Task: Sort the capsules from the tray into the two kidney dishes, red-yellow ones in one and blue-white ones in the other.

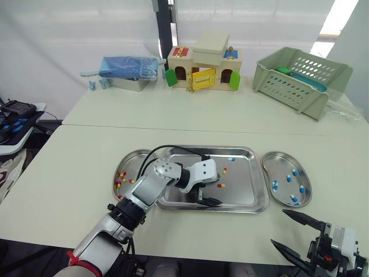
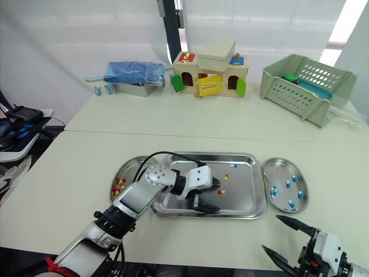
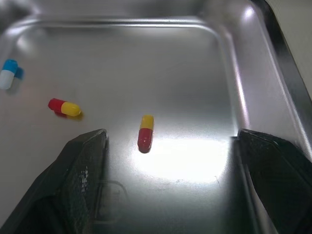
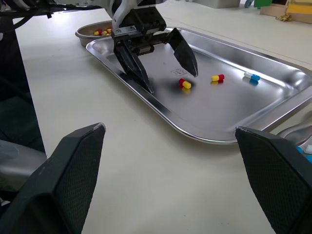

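Spread wide and empty, the left gripper point(image 3: 170, 139) straddles one red-yellow capsule point(image 3: 146, 132), which lies flat on the tray point(image 1: 245, 190) between its fingers. Light, smooth and likely to skid on steel, it probably wants pinching across its middle. Beyond one finger lie a second red-yellow capsule point(image 3: 64, 107) and one blue-white capsule point(image 3: 8, 73), making three in the tray. The right gripper point(image 1: 278, 227), well clear, gapes empty too.
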Available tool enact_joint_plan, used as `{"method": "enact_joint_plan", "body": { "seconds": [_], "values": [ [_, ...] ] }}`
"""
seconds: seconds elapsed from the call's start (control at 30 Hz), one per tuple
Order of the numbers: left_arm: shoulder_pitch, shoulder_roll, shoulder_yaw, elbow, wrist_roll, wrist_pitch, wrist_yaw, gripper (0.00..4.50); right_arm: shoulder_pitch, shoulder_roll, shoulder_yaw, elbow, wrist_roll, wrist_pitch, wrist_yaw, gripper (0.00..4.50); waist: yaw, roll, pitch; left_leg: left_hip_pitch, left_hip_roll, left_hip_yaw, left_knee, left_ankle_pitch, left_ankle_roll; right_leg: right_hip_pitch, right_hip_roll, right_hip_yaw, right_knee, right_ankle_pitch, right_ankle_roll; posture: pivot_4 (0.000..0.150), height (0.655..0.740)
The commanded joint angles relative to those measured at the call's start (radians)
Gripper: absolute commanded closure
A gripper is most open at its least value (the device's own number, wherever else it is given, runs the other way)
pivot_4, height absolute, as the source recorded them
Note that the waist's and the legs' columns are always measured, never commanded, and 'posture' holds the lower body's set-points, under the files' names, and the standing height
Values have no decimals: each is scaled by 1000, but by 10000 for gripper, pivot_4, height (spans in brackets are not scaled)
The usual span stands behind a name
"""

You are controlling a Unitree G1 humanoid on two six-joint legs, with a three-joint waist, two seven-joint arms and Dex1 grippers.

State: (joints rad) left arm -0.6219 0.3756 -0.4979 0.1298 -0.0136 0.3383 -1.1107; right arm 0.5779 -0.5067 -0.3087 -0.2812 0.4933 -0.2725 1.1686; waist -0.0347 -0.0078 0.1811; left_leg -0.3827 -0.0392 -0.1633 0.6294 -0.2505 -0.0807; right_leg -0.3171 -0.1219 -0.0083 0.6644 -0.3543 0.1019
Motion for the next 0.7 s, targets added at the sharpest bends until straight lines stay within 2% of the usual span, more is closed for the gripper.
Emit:
{"method": "enact_joint_plan", "body": {
  "seconds": [0.03,0.13,0.5,0.7],
  "values": [
    [-10,-19,-13,6,20,-18,10,1890,5,-9,0,-33,11,-17,-11,124,1,0,0,0,0,0,0,0,0,0,0,0,0,0,0,1500,7400],
    [-6,-26,-19,23,36,-38,19,8867,7,-10,1,-33,12,-16,-15,0,1,0,0,0,0,0,0,0,0,0,0,0,0,0,0,1500,7400],
    [1,-32,-23,31,47,-59,21,44866,13,-14,-4,-36,19,-12,-23,0,1,0,0,0,0,0,0,0,0,0,0,0,0,0,0,1500,7400],
    [8,-29,-21,25,47,-73,15,44866,9,-19,-4,-36,22,-10,-23,0,1,0,-1,0,0,0,0,0,0,0,0,0,0,0,0,1500,7400]
  ]
}}
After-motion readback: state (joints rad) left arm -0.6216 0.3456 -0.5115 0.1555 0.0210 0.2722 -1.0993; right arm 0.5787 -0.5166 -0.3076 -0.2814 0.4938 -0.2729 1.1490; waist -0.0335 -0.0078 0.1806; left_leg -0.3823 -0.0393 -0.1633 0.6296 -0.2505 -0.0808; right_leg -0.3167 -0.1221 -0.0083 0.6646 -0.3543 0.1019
